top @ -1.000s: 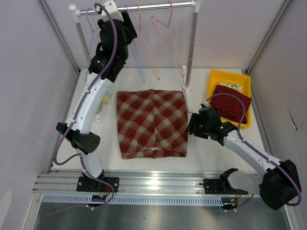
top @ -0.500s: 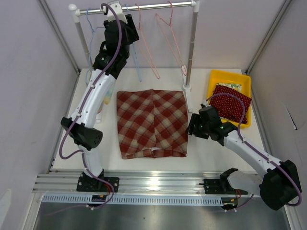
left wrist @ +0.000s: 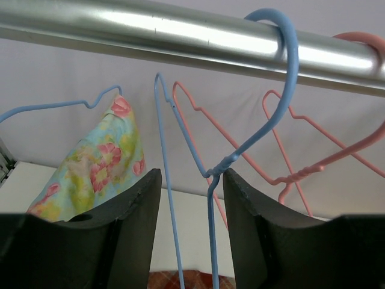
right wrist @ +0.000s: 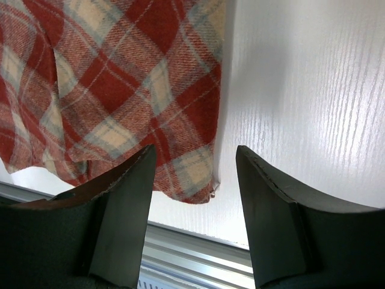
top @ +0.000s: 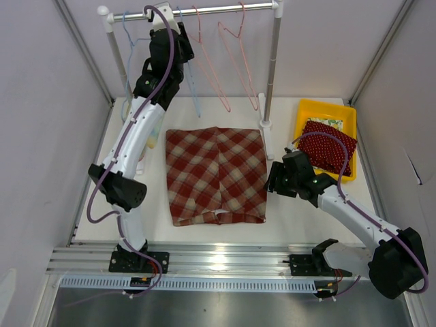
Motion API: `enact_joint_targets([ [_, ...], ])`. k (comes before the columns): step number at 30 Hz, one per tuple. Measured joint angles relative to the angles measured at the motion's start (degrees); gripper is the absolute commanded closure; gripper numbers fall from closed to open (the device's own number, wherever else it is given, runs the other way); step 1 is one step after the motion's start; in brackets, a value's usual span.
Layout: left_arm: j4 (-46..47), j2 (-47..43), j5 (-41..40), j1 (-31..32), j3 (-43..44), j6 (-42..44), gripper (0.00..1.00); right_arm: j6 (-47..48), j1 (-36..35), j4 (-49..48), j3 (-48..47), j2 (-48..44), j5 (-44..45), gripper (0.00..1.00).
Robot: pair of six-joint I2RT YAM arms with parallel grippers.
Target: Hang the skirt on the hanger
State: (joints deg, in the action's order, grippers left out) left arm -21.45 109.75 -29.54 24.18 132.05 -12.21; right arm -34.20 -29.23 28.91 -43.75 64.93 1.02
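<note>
Left wrist, blue hanger (left wrist: 218, 170) btm cut off

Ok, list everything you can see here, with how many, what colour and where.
skirt: one, red plaid, flat mid-table
hangers: four, two blue, two pink, on the rail
rail: one, silver, across the back
tray: one, yellow, back right
dotted cloth: one, dark red, in the tray
floral cloth: one, pale, hanging at the far-left blue hanger
left arm: one, white, jaws open astride a blue hanger's neck
right arm: one, white, jaws open over the skirt's right edge
</note>
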Motion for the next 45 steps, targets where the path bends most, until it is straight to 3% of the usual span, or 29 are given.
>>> enact_joint_targets([
  [4,0.28,0.76,0.7,-0.59,-0.02,-0.35,0.56,0.46,0.35,0.02,0.0,0.0,0.0,0.39],
  [10,0.83,1.27,1.92,-1.49,-0.02,-0.87,0.73,1.09,0.94,0.02,0.0,0.0,-0.02,0.39],
  [16,1.46,1.27,4.13,-2.93,-0.02,-0.87,1.0,1.7,1.11,0.0,0.0,0.0,-0.04,0.4],
  [30,2.93,-0.11,7.91,-3.8,-0.02,0.83,1.0,2.32,1.25,-0.07,0.0,0.0,-0.13,0.4],
  [45,0.92,-7.85,9.64,-3.82,-3.43,3.37,1.0,2.6,1.36,-0.5,0.0,0.0,-1.95,0.41],
])
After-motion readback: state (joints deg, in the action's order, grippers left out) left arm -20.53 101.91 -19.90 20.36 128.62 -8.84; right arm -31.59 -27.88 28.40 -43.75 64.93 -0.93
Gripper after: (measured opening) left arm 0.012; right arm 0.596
